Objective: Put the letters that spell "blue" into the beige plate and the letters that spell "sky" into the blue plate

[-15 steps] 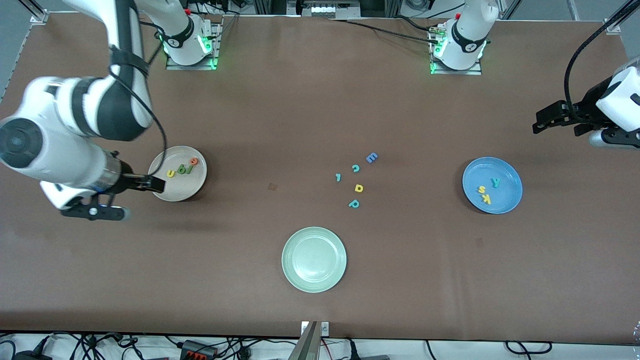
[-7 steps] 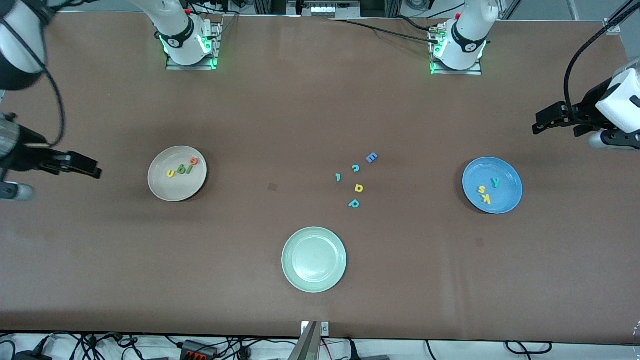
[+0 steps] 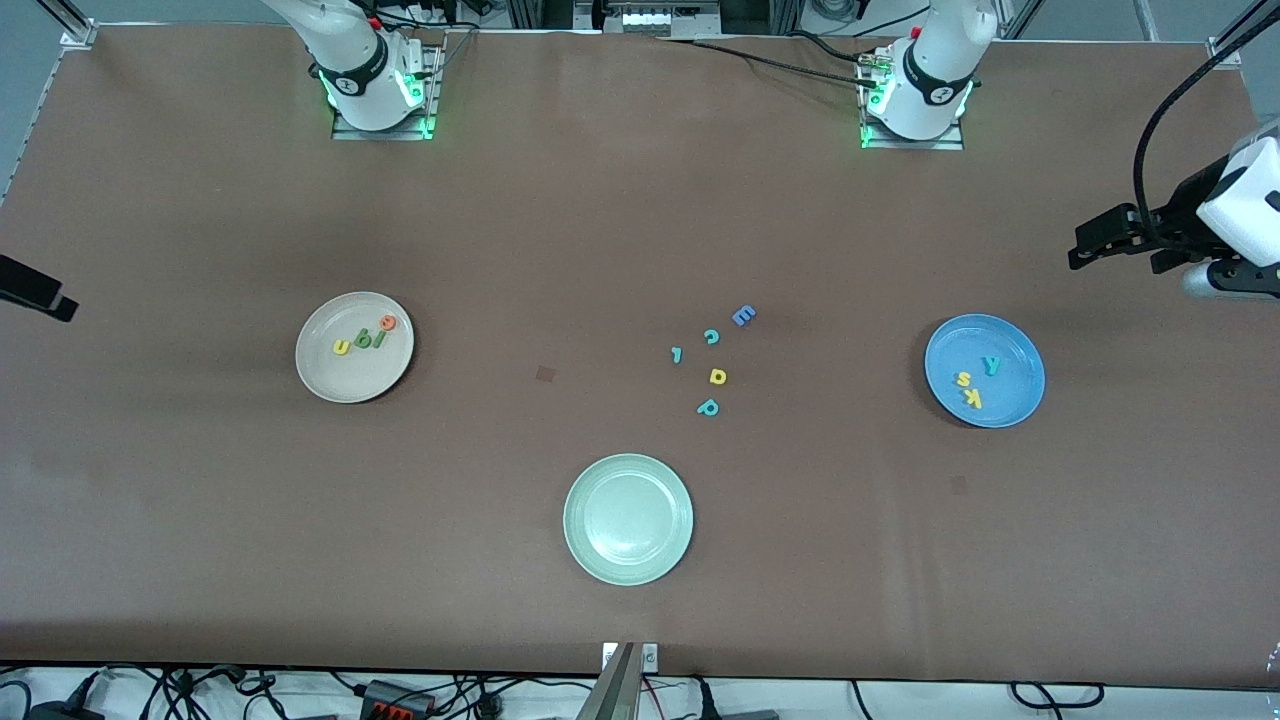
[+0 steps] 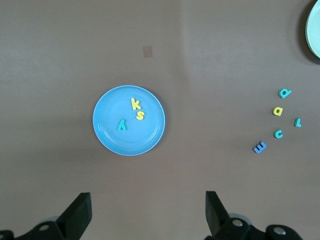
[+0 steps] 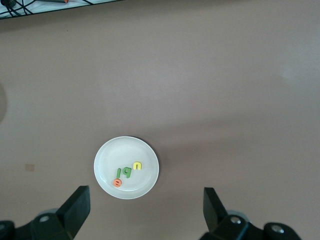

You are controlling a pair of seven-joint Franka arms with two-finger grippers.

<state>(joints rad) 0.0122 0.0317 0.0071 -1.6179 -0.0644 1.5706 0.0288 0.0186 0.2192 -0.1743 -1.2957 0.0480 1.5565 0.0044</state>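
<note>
The beige plate (image 3: 345,382) (image 5: 145,184) holds the yellow u (image 3: 341,347), dark green b (image 3: 366,340), green l (image 3: 379,337) and orange e (image 3: 388,322). In the blue plate (image 3: 1016,396) (image 4: 106,136) lie the teal y (image 3: 991,365), yellow s (image 3: 963,379) and yellow k (image 3: 971,398). My left gripper (image 3: 1085,245) (image 4: 148,210) hangs open and empty high over the table's edge at the left arm's end. My right gripper (image 5: 145,207) is open and empty, high up at the right arm's end; the front view shows only one finger (image 3: 40,292).
Loose letters lie mid-table: a blue E (image 3: 743,316), teal c (image 3: 711,337), a small teal letter (image 3: 677,354), a yellow rounded letter (image 3: 717,376) and teal p (image 3: 708,407). A pale green plate (image 3: 628,560) sits nearer the front camera.
My right arm has pulled away from beside the beige plate toward its end of the table, almost leaving the front view. The left arm has barely moved.
</note>
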